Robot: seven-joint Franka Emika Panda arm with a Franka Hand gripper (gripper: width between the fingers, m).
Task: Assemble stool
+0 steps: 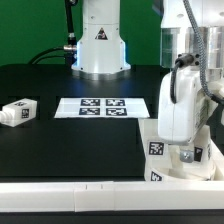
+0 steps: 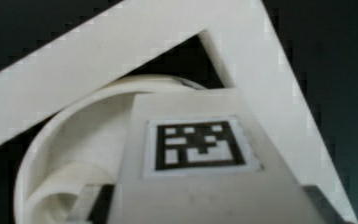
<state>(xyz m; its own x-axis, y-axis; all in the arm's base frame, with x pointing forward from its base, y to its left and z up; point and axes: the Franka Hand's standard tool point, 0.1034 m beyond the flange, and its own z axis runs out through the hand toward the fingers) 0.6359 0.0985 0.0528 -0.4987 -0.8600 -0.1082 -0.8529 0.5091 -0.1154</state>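
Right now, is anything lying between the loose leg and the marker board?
Nothing. In the exterior view, only bare black table separates the loose leg from the marker board.

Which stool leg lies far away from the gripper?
The leg at the exterior view's left edge, alone on the black table; the other leg sits between the gripper's fingers.

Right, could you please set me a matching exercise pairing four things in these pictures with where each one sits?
Things:
1 marker board
2 loose leg
3 pincer
4 arm base

Places:
A behind the marker board, at the back
B exterior view's left
C middle of the table
D over the corner of the white rail, exterior view's right

Pairs: 1-C, 2-B, 3-D, 4-A.
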